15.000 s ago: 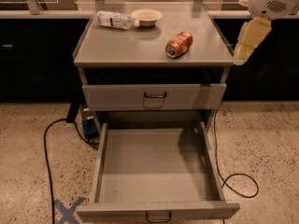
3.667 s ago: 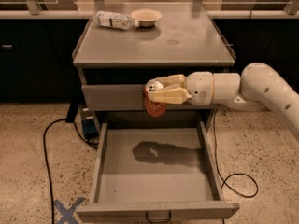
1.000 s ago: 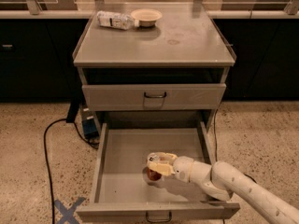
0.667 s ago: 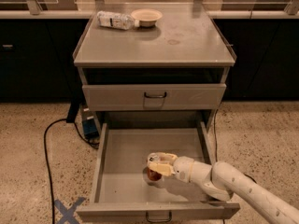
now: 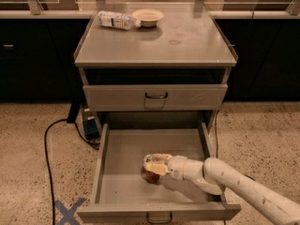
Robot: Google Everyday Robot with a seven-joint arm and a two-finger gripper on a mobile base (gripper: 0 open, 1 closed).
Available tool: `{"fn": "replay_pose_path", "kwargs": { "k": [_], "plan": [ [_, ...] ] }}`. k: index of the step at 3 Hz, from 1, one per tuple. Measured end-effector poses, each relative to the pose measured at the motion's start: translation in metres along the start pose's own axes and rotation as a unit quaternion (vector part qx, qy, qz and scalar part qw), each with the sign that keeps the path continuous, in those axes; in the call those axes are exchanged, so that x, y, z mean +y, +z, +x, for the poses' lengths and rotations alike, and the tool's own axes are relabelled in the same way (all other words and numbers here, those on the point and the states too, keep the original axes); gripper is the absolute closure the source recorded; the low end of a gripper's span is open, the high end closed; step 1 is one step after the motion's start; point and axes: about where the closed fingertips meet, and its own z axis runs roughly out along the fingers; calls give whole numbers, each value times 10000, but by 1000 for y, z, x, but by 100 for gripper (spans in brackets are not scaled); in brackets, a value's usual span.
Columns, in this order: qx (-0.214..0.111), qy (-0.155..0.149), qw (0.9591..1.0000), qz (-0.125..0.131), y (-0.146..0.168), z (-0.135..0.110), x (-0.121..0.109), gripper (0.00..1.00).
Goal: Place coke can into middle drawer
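The coke can [image 5: 149, 176], red-orange with a silver end, stands on the floor of the open middle drawer [image 5: 122, 149], a little right of centre toward the front. My gripper [image 5: 154, 167] reaches in from the lower right on a white arm and is shut on the can, its cream fingers [image 5: 156, 168] wrapped over the can's top and side. The upper part of the can is partly hidden by the fingers.
The grey cabinet top [image 5: 187, 41] holds a clear plastic bottle [image 5: 115, 20] and a shallow bowl [image 5: 147, 17] at the back left. A closed drawer front [image 5: 154, 96] sits above the open one. A black cable [image 5: 49, 139] and a blue tape cross [image 5: 68, 211] lie on the floor at the left.
Over the last second, my gripper moved slightly left with the can. Before that, my gripper took the can from the cabinet top, carried it past the upper drawer front and lowered it into the open drawer.
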Motion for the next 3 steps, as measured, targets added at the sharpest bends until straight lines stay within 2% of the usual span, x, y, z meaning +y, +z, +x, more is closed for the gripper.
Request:
{"fn": "replay_pose_path", "kwargs": {
  "k": [1,2,3],
  "plan": [
    [238,9,9996,130,26,13,-26,100],
    [271,42,9994,200,30,14,-32,100],
    [271,42,9994,200,30,14,-32,81]
  ]
}}
